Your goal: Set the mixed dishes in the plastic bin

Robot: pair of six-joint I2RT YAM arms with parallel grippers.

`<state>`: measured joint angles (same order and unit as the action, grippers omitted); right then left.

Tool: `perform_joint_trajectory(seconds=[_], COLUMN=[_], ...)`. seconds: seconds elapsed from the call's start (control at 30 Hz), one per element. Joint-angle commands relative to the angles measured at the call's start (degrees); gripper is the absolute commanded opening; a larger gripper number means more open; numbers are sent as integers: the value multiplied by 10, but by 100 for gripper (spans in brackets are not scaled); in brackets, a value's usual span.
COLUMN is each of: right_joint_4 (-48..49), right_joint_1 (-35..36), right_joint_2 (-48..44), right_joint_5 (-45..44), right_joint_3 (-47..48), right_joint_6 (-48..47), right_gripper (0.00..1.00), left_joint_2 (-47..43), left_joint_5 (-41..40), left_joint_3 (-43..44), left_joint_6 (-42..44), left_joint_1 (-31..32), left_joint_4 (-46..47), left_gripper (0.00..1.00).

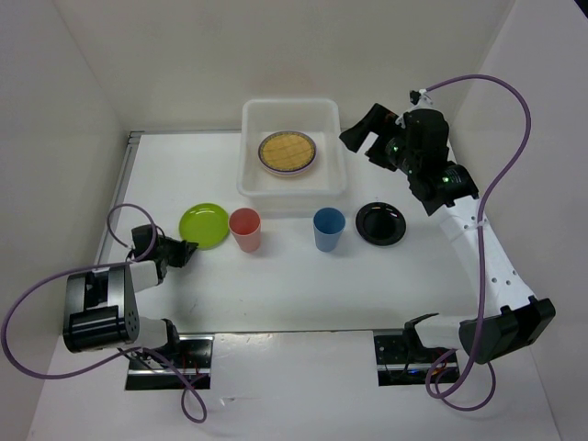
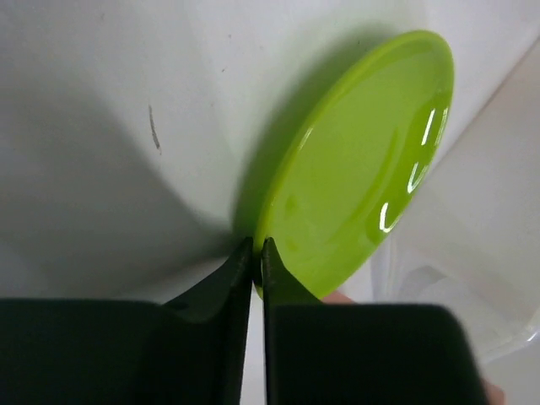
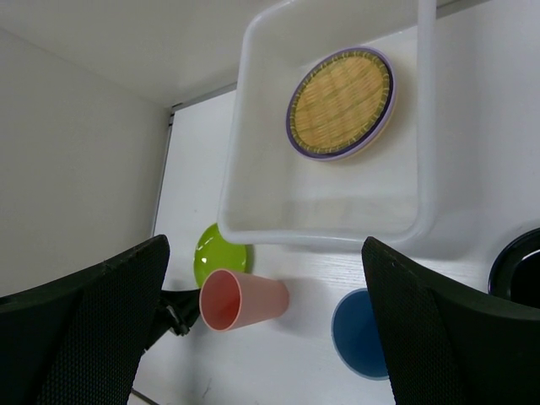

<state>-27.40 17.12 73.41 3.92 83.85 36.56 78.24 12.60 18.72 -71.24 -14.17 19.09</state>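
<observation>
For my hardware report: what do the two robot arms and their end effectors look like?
The left arm and right arm have white links and black joints; each carries a purple cable. The left end effector and right end effector are black, flat-fingered; the right one's pads look mesh-textured.

Both arms pair white links with black joint housings. The left arm (image 1: 99, 310) carries a boxy white-and-black motor block, and the right arm (image 1: 491, 262) has a long white link dotted with small dark screw holes. A lilac cable (image 1: 478, 78) loops off the right arm, and a second lilac cable (image 1: 41, 283) loops off the left. The left gripper (image 2: 257, 246) has smooth black fingers that taper to thin tips. The right gripper (image 1: 361, 138) has broad black fingers (image 3: 93, 329) with a fine mesh texture.
</observation>
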Motion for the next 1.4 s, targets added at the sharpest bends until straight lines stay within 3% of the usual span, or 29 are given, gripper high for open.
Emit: perform_joint_trajectory(seconds=[0.0,0.2,0.37,0.47,0.63,0.9,1.37], right_joint_4=[23,17,6,6,6,11,5], right_joint_1=[-4,-10,-21,-26,-39,-39,-44], right_joint_2=[-22,-27,-38,-43,-48,-55,-84], right_joint_5=[5,5,5,10,27,33,37], right_joint_3=[13,18,18,18,7,-4,-30], right_joint_6=[4,4,-2,-2,-2,4,14], right_gripper=[99,99,99,99,99,99,99], left_joint_2=[18,11,-95,-230,-284,-132,230], left_joint_5=[-44,-50,-81,-132,-138,-19,21], left_joint_3=[14,1,20,80,213,402,762], left_joint_6=[-7,-26,-31,-12,40,67,187], left_joint_1=[-8,-9,-9,-9,-14,12,208], left_joint_4=[4,28,-70,-165,-230,-184,-273], left_gripper=[8,0,0,0,0,0,0])
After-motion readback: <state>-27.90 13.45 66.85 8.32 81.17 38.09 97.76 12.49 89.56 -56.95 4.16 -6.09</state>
